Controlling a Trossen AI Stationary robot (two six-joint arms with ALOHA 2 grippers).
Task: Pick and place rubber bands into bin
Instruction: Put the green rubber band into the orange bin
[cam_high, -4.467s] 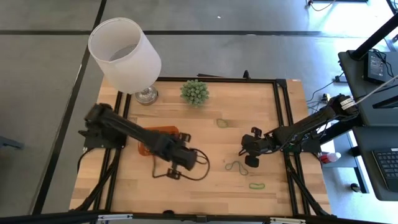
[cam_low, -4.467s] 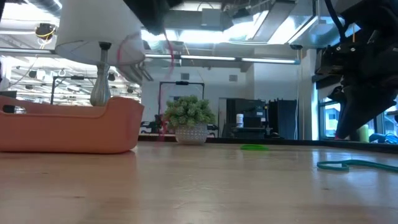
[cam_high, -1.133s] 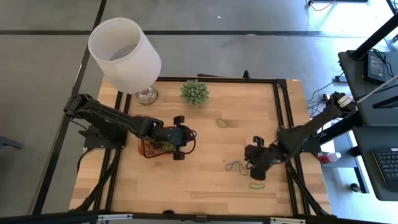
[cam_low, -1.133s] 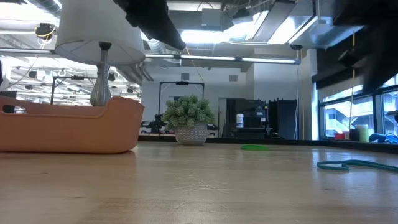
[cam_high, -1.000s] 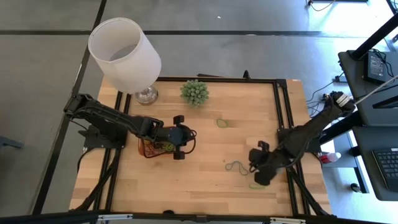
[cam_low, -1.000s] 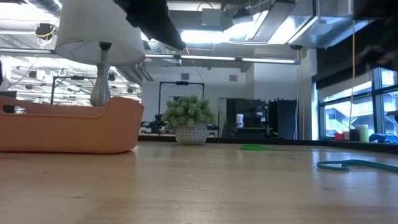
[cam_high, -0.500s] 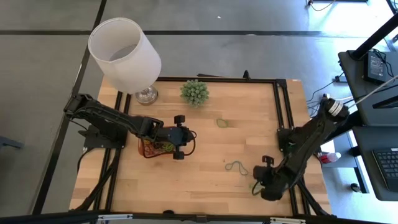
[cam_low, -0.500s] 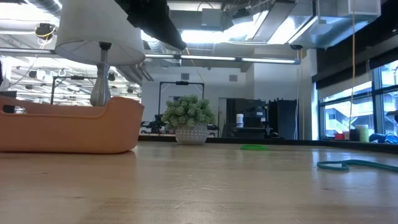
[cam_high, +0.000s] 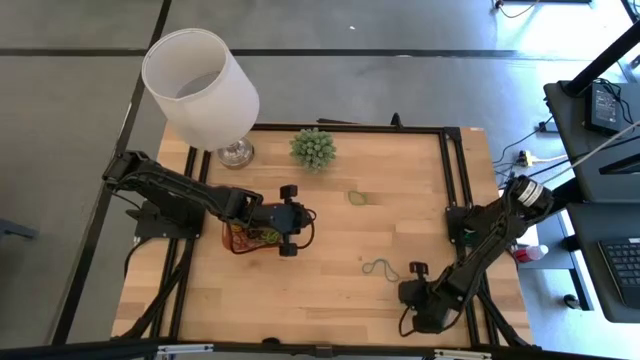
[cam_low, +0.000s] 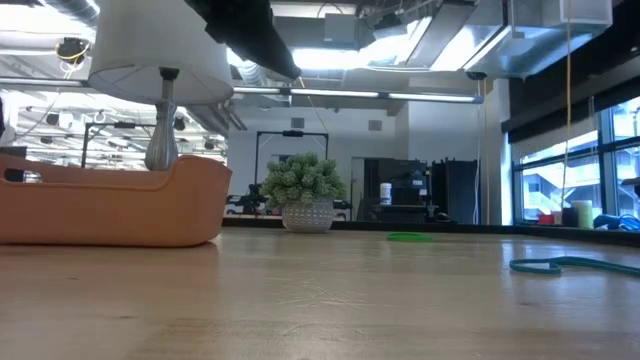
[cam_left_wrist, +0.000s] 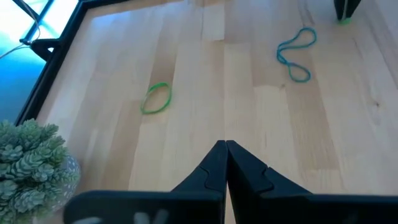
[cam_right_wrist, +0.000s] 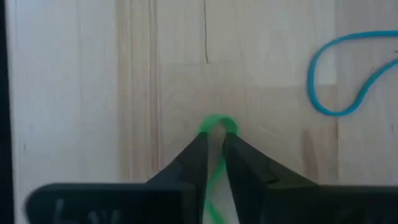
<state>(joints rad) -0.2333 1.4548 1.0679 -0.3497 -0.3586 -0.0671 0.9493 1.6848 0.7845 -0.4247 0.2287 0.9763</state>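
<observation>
From above I see my left gripper (cam_high: 293, 218) clenched over the bin (cam_high: 238, 238), my right gripper (cam_high: 409, 300) near the table's front edge. Low down, a blue-grey rubber band (cam_low: 560, 265) lies flat. On my right wrist camera, the fingers (cam_right_wrist: 191, 163) are closing around a green rubber band (cam_right_wrist: 216, 124).

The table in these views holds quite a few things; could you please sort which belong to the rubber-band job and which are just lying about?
Job:
- green rubber band, between the right pincer's closing fingers
- blue-grey band
- loose green band
- orange bin, left pincer beside it

Lying about:
- white lamp
- spiky green plant
</observation>
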